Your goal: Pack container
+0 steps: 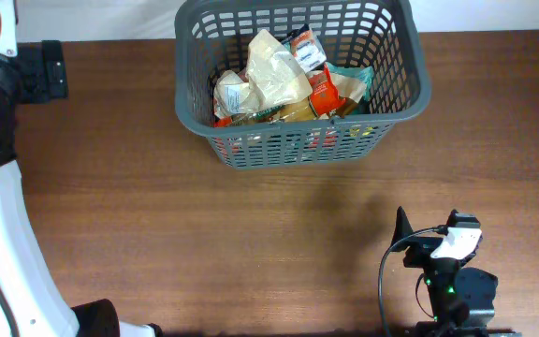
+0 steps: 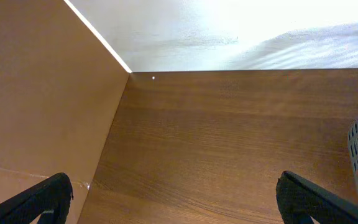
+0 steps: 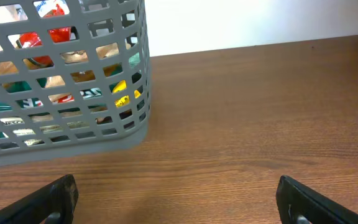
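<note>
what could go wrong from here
1. The packets are heaped loosely in the basket; a bump could tip one over the rim.
2. The basket sits near the far edge of the table; a push from the open right gripper, which faces it, might shove it off.

Open tabletop [image 1: 204, 243] near side gives passage; container [image 1: 298, 150] blocks far middle, packets [image 1: 274, 75] heaped inside, top unobstructed.
</note>
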### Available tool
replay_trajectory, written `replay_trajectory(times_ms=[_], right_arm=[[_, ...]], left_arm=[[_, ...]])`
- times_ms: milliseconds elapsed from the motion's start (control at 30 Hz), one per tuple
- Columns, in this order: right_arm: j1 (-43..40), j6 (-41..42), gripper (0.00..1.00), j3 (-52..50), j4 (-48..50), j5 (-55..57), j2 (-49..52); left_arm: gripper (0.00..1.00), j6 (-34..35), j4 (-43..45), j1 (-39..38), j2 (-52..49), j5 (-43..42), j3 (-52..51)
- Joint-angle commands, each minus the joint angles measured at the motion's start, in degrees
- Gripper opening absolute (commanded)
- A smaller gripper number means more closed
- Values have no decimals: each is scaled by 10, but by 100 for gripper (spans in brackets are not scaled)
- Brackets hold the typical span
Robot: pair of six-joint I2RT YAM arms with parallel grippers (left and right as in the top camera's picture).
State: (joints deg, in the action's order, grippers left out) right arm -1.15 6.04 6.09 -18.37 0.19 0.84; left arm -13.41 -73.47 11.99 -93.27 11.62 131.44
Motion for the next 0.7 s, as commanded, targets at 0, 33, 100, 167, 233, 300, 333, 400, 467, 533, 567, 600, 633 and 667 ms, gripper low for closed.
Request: replay_trajectory(times_ms=[0, 33, 100, 167, 233, 300, 333, 400, 467, 533, 567, 600, 633, 667], right_arm=[[-4, 4, 99, -6, 2, 9, -7], [-4, 5, 99, -6, 2, 9, -7], [-4, 5, 99, -6, 2, 9, -7], [-4, 4, 99, -6, 2, 9, -7], [-4, 4, 99, -6, 2, 9, -7], [-4, 4, 99, -6, 2, 9, -7], [-4, 4, 99, -6, 2, 9, -7], [-4, 4, 99, -6, 2, 9, -7], [-4, 4, 99, -6, 2, 9, -7], [-4, 4, 99, -6, 2, 9, -7], [-4, 4, 99, -5, 2, 9, -7], [-4, 4, 99, -6, 2, 9, -7], [-4, 4, 99, -6, 2, 9, -7], [-4, 4, 99, -6, 2, 9, -7]], left_arm=[[99, 10, 1, 2, 0, 2, -2], [99, 10, 1, 2, 0, 2, -2], [99, 10, 1, 2, 0, 2, -1], [99, 10, 1, 2, 0, 2, -1], [99, 10, 1, 2, 0, 2, -2], [99, 10, 1, 2, 15, 2, -2], [99, 10, 1, 2, 23, 2, -2], [99, 10, 1, 1, 54, 2, -13], [99, 10, 1, -5, 111, 2, -58], [99, 10, 2, -19, 167, 2, -118], [99, 10, 1, -31, 197, 2, -155], [99, 10, 2, -43, 228, 2, -195], [99, 10, 2, -56, 258, 2, -234], [99, 10, 1, -70, 293, 2, -281]])
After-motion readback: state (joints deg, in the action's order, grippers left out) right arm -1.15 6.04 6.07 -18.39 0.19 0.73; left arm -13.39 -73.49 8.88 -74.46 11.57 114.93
